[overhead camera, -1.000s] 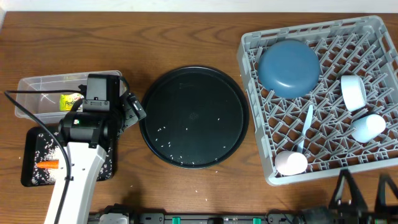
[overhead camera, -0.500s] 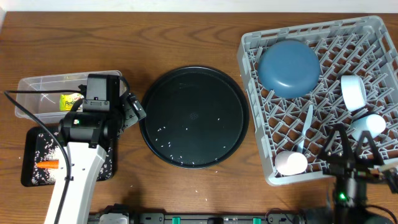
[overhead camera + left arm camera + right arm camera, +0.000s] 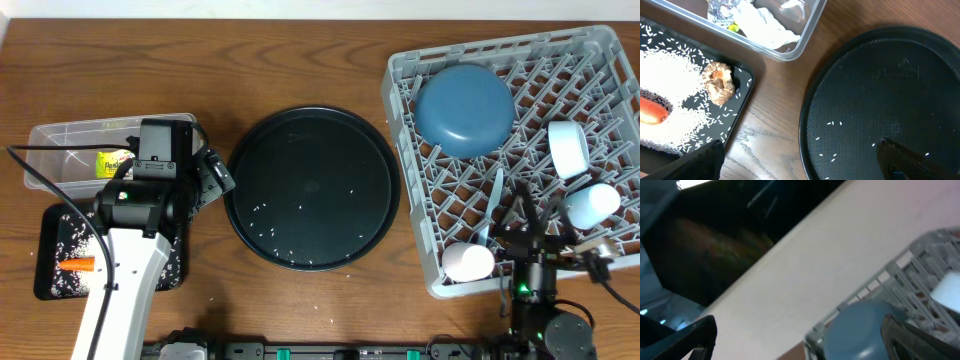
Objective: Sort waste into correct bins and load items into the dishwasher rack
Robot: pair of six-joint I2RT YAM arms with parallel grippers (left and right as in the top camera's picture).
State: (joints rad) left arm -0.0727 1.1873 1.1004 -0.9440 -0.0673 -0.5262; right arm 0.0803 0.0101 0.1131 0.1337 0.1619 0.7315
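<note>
Found the large square light-grey plastic lattice crate (image 3: 520,46) filling the right of the overhead frame, loaded with all the crockery in sight. Noted the big round black tray (image 3: 310,150) at centre, bare but for a scatter of grains.

Placed the clear rectangular plastic tub (image 3: 60,160) at upper left and the shallow black rectangular tray (image 3: 42,285) just below it. Judged them set side by side to keep dry rubbish apart from food scraps.

Saw the large round dark-blue bowl (image 3: 465,108) lodged among the pegs at the crate's upper left, likely so as not to slide.

Found the left gripper (image 3: 799,145) spread wide and empty, over the gap between the two trays. Found the right gripper (image 3: 799,325) likewise fully parted, gripping nothing, at the crate's lower edge.

Spotted the white bowl (image 3: 568,148), light-blue cup (image 3: 592,205) and pale-pink cup (image 3: 468,263) lying between pegs, the pale-blue flat utensil (image 3: 495,195) slotted among them. Could not make out any chopstick.

Traced the yellow-green printed snack wrapper (image 3: 112,162) and crumpled white tissue (image 3: 762,25) to the tub, and the orange carrot (image 3: 76,265) and small brown mushroom (image 3: 719,82) to the black rectangular tray.

Reckoned the loose white rice grains (image 3: 265,212) on the round tray the only waste unsorted.
</note>
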